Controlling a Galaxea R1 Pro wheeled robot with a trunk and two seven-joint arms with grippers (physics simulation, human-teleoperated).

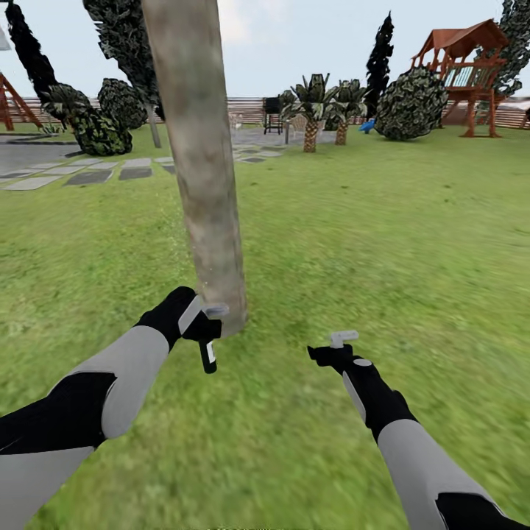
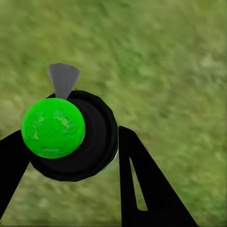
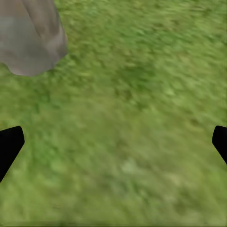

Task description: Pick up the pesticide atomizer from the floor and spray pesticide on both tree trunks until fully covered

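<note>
The left gripper is pinching the pesticide atomizer, which is hanging down from the fingers as a small black body with a white patch. In the left wrist view the atomizer is sitting between the two black fingers, and its round black top with a bright green ball is facing the camera; a grey tip is pointing out at 12 o'clock from it. The tree trunk is standing just beside this gripper, at about 1 o'clock from it, and is rising up out of the picture.

The right gripper is hovering over the lawn at 3 o'clock from the left one, well apart. Its fingers are spread wide and are holding nothing. In the right wrist view the foot of the trunk is showing on the grass.

Far behind, at 12 to 2 o'clock, two short palms, a round bush and a wooden play tower are standing before the fence.
</note>
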